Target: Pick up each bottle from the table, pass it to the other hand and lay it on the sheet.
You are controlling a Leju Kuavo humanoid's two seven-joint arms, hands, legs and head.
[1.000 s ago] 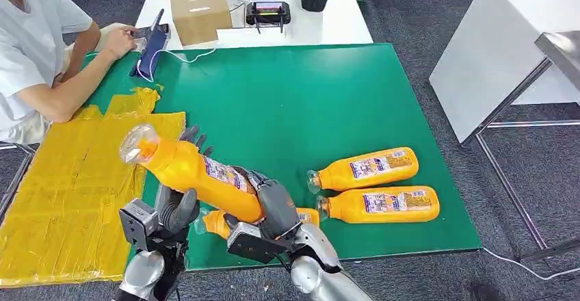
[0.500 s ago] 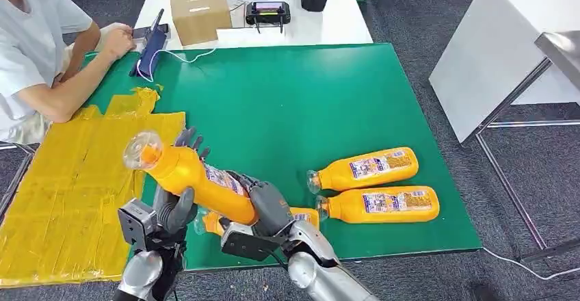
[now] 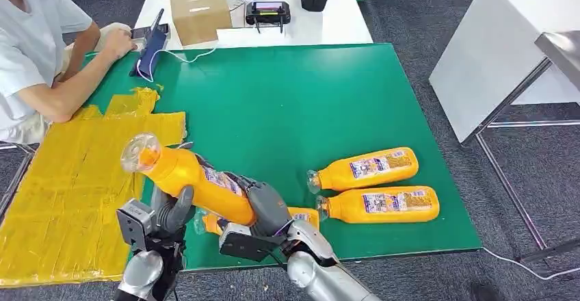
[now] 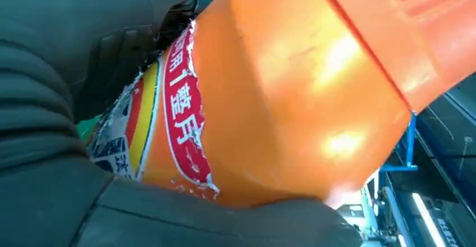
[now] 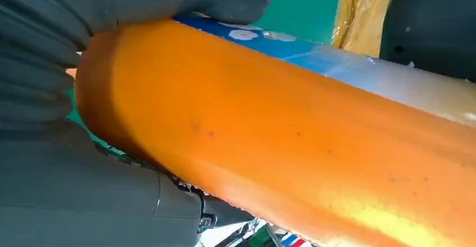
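Fingers of the left hand [image 3: 174, 205] have closed round the bottle [image 3: 188, 178] since a second ago; the right hand [image 3: 267, 208] grips its base, held tilted above the bench's [image 3: 287, 102] near-left edge beside the yellow sheet [image 3: 68, 178].

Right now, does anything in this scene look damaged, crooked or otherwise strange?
The yellow sheet is crumpled at its far corner near the person, not lying flat. The held bottle, gripped by both the left hand and right hand, has a label with ragged, torn-looking edges in the left wrist view. Nothing looks spilled.
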